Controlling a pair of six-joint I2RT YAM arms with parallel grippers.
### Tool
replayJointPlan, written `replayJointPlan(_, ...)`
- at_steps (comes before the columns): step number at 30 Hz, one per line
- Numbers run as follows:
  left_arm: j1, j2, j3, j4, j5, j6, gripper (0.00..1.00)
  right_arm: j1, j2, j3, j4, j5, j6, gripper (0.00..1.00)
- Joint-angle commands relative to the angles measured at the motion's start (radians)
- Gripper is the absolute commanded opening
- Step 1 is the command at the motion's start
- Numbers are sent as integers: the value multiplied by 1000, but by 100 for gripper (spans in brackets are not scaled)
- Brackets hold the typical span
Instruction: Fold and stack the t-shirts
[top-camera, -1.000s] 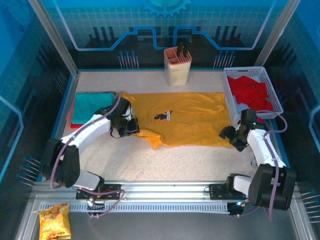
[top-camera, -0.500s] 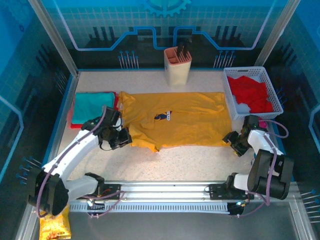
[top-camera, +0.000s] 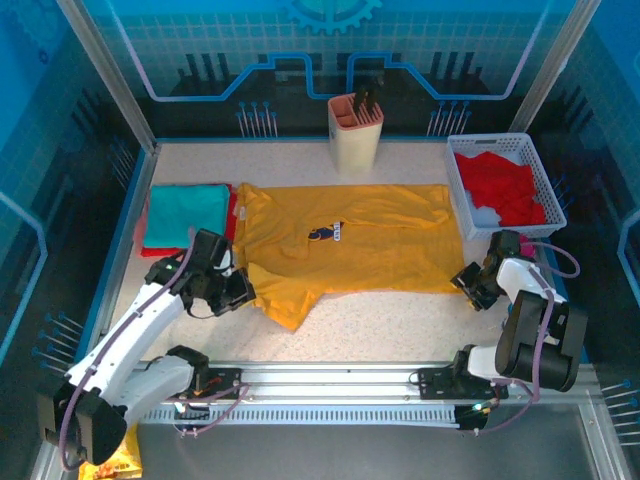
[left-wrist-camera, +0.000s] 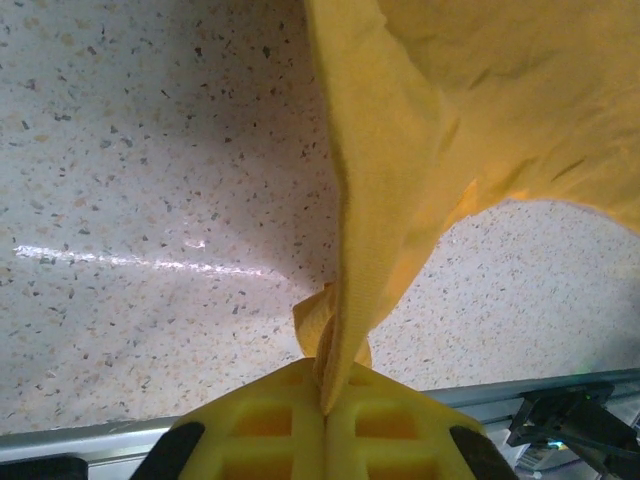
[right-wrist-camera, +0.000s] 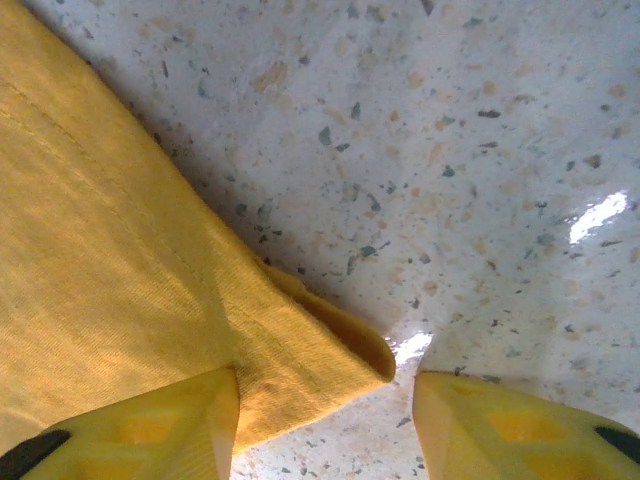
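Mustard t-shirt (top-camera: 380, 245) (dark chest print (top-camera: 325, 234)) against a speckled table (top-camera: 400, 325).

You've got the spread t-shirt (top-camera: 350, 240) mid-table. Folded t-shirts (top-camera: 185, 215) just left of it; basket (top-camera: 455, 190) to its right (a heaped t-shirt (top-camera: 505, 185) in it); holder (top-camera: 355, 130) behind. Left gripper (top-camera: 240, 292) at its near-left corner, right gripper (top-camera: 468, 282) near-right.
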Motion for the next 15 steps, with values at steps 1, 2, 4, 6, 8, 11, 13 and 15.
replayJointPlan(1,9,4,-16,-15,16,-19,0,-4,35,-1,77,-52,-18,51)
replayJointPlan(2,7,10,-13,-7,17,-19,0,-4,40,3,73,-51,-15,49)
replayJointPlan(4,9,23,-9,3,18,-12,0,-2,50,11,68,-51,-13,43)
replayJointPlan(6,9,33,-6,8,18,-5,0,-3,58,17,65,-54,-15,35)
replayJointPlan(8,9,38,-9,17,15,-5,0,-4,59,21,63,-55,-16,23)
replayJointPlan(11,8,43,-11,22,30,-6,0,-4,55,28,54,-63,-24,6)
replayJointPlan(13,7,33,-15,16,37,-14,0,-5,44,33,41,-71,-31,0)
replayJointPlan(15,8,4,-28,-3,39,-28,0,-5,29,35,25,-85,-41,0)
